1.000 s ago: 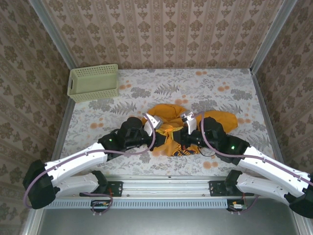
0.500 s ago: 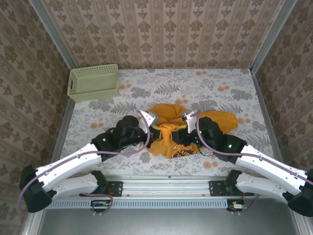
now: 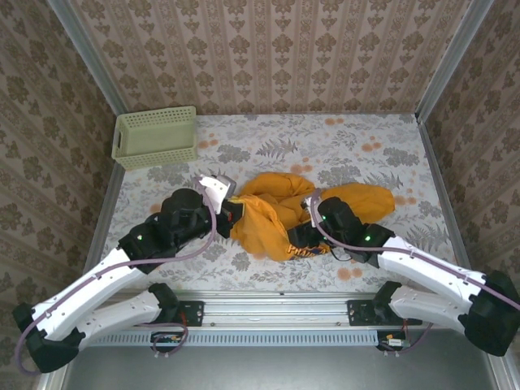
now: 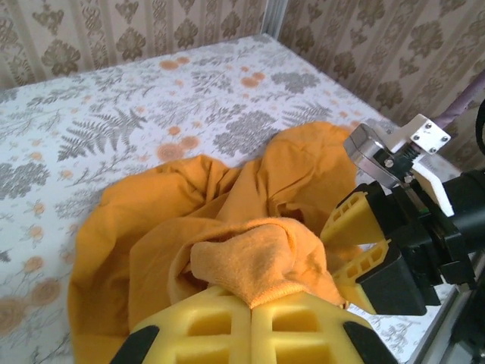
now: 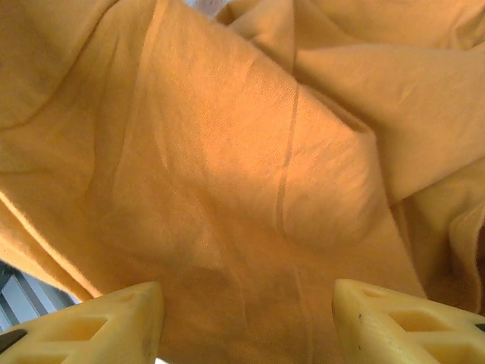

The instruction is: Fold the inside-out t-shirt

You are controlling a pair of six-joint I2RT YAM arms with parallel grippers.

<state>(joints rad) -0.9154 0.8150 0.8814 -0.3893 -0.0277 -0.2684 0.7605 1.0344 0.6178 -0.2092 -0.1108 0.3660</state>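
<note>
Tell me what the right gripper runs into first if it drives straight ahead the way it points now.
The inside-out t-shirt: its orange cloth spans the gap ahead of the right gripper, whose jaws stand open. It looks close, though depth is unclear.

The t-shirt lies between left claw and right claw, basket far behind-left.

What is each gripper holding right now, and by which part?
The left gripper is shut on the t-shirt, pinching a bunched fold of its cloth. The right gripper is open over the fabric, holding nothing.
</note>
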